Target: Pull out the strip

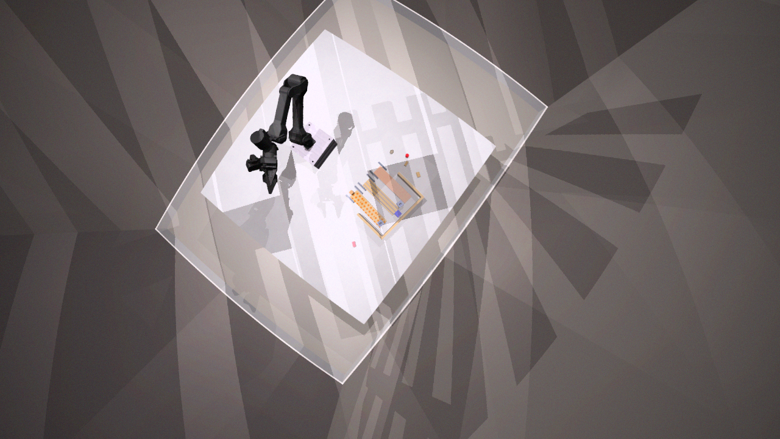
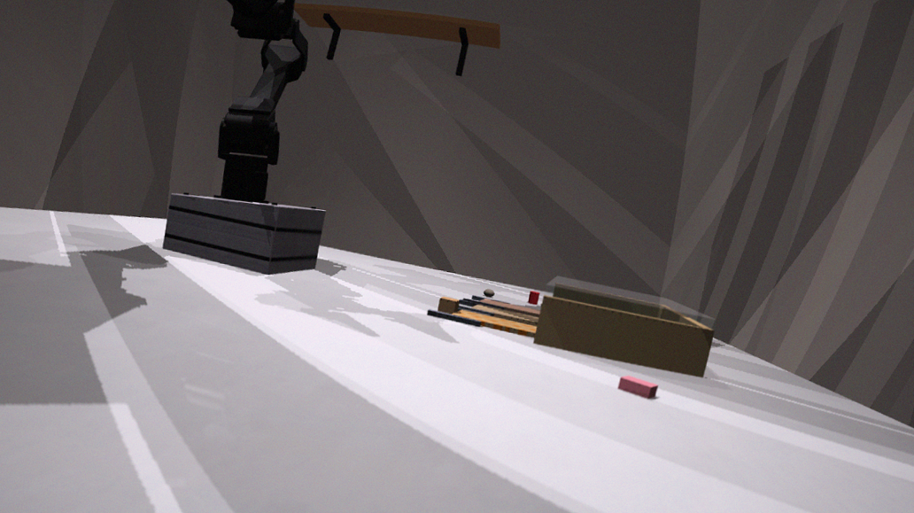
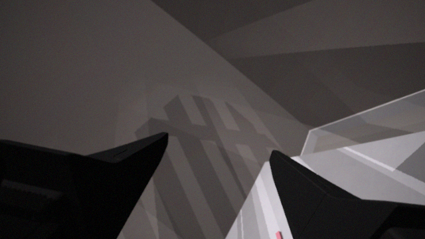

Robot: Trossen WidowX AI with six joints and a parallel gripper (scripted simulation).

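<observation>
Since the claw (image 1: pixel 270 188) sits way off near the arm's base in the top view, wide open and holding nothing, the step in hand looks like the approach. Well apart from it is a wooden tray (image 1: pixel 418 195) with strips (image 1: pixel 381 199) running out of its open side, one of them orange and dotted (image 1: pixel 365 206). Two small bluish cubes (image 1: pixel 398 213) sit at the strips' far ends, but I can't read a label on either. I'd come in low at the loose strip ends, check which cube is marked, then pinch only that strip.

From the exterior view, the tray (image 2: pixel 621 333) has a see-through lid, and the strip ends (image 2: pixel 484 316) poke out on the surface (image 2: pixel 343 415). A pink block (image 2: pixel 636 386) lies near it, a red one (image 2: pixel 533 297) behind.

Wrist view: both fingers spread, nothing between, aimed past the surface edge, so it needs to swing round.
</observation>
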